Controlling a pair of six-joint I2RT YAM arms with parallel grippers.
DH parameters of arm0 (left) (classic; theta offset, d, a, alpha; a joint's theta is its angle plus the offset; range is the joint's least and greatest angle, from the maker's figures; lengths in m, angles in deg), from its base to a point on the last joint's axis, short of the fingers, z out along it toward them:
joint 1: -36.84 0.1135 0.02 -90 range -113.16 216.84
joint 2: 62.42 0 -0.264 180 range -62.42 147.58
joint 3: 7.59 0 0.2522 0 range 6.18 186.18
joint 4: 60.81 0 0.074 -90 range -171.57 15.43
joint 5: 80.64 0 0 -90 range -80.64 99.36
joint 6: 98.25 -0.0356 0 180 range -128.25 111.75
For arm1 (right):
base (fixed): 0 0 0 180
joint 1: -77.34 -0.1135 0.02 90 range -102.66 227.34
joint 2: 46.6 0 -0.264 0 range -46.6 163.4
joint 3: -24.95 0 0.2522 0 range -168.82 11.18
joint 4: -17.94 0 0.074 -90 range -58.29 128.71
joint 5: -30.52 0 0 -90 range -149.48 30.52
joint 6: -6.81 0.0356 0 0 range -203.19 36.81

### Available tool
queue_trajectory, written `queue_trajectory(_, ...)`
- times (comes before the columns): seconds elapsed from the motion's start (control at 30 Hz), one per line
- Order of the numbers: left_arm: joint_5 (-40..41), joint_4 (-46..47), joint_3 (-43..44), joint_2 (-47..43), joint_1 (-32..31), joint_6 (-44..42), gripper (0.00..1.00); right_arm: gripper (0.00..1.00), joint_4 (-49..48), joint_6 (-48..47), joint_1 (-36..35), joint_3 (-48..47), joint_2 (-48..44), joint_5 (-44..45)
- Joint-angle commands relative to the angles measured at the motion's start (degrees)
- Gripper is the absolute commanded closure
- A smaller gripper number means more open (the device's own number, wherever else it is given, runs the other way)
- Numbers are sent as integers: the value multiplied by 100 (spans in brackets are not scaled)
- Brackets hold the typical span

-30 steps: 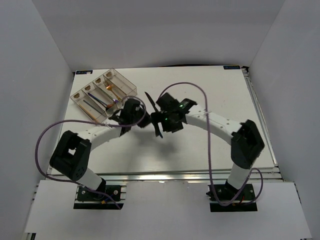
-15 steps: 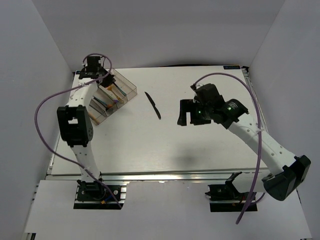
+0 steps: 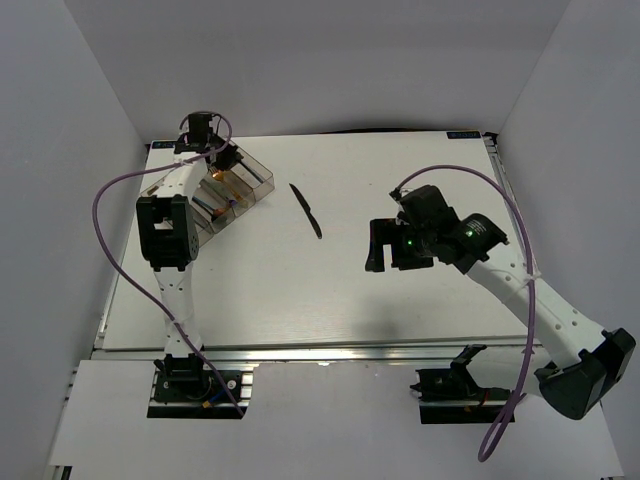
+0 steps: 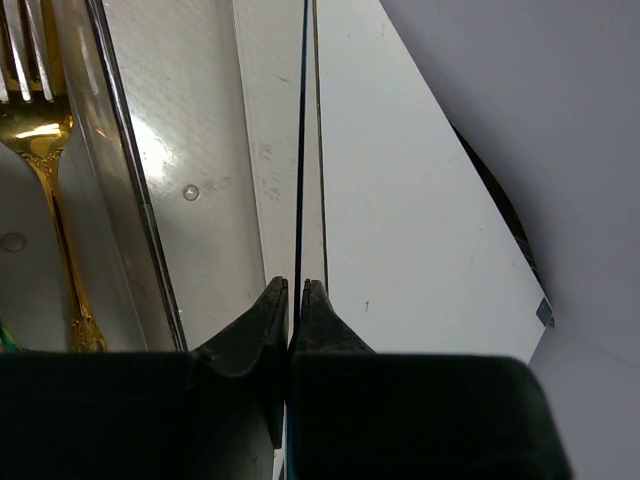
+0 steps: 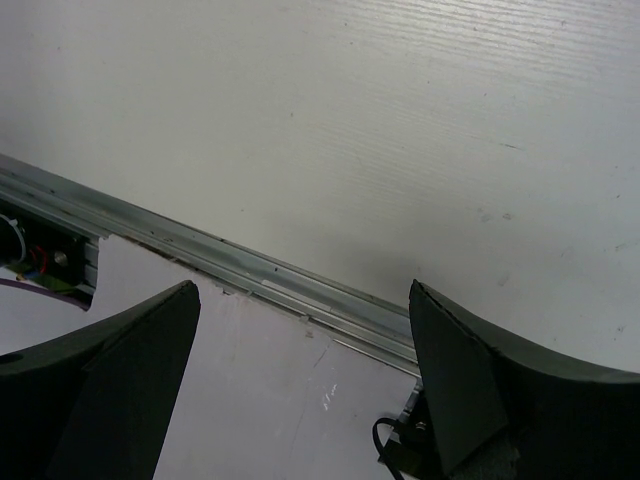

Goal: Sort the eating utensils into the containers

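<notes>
A second ago both arms met over the middle of the white tabletop (image 3: 400, 320); now they are far apart. The left hand (image 4: 295, 290) has swung up to the upper left of the overhead view and hangs over the far end of the clear plastic rectangular organiser tray (image 3: 258, 180). Its fingers are pinched almost together on a thin dark utensil (image 4: 302, 150), which the left wrist view shows edge-on, running from the fingertips to the top of the frame. Whether it is a chopstick or a knife I cannot tell from this angle. It lines up just beside a clear tray wall, and the ornate gold fork (image 4: 62, 240) lies in the compartment at the left of that frame.

The right hand (image 5: 300, 300) has drawn back to the right of centre in the overhead view. Its fingers are spread wide and hold nothing; its own camera shows only bare tabletop and the metal rail at the near edge.

The slim black knife (image 3: 306, 210) lies slanted on the tabletop just above centre, well apart from both hands, in the same spot as half a second ago.

So the sorting appears nearly finished: one utensil is poised for release at the tray, and the black knife looks like the only piece left outside, with the empty right hand the closer one to fetch it.
</notes>
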Motion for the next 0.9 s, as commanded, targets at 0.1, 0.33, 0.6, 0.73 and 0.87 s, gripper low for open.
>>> queue_trajectory(0.1,107,567,-108,-153,-6,357,92,11,34,-22,-15,-148,69,38)
queue_trajectory(0.33,72,497,341,111,55,348,67,11,-28,-66,-6,-306,333,11)
queue_trajectory(0.6,63,408,315,-11,197,348,34,11,-28,-128,-6,-438,482,99)
queue_trajectory(0.73,89,392,472,-337,205,287,29,11,-133,-224,-6,-535,762,108)
queue_trajectory(0.87,37,94,989,-732,205,58,22,11,-335,-409,-15,-780,1465,160)
